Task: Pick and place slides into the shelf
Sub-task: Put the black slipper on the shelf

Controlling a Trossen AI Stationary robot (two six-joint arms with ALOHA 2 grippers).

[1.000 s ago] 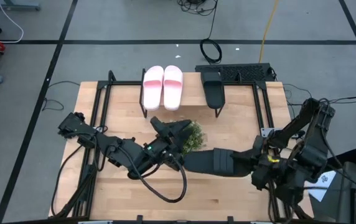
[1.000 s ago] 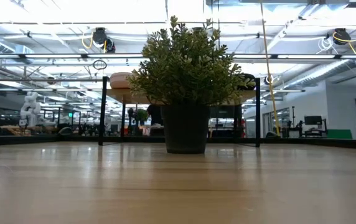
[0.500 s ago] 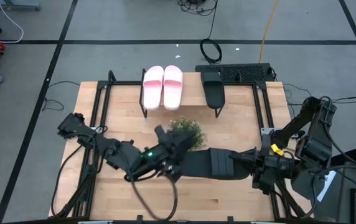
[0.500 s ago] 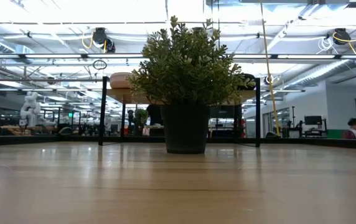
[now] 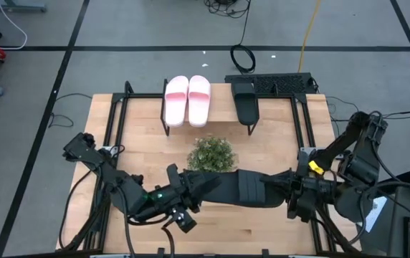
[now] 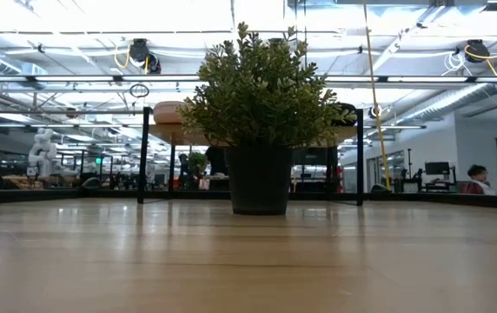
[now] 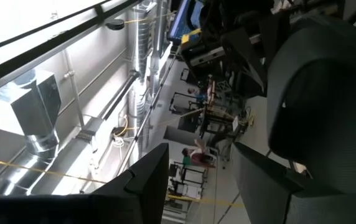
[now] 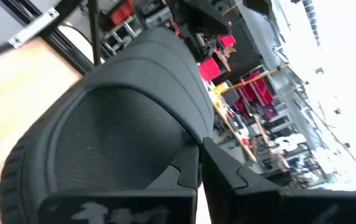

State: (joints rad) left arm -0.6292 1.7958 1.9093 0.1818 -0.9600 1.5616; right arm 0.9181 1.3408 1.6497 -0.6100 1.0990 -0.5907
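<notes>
Table [image 5: 277, 143]: black slide [image 5: 244, 188] lifted higher w/ right tool [image 5: 280, 188].

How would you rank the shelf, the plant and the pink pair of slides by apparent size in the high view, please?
1. Shelf, clearly the widest.
2. Pink pair and plant look about alike, so I would not rank them; the plant also stands taller, nearer the camera.

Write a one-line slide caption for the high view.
Pink pair and one black slide on the shelf; right gripper holds the last black slide beside the left gripper.
</notes>
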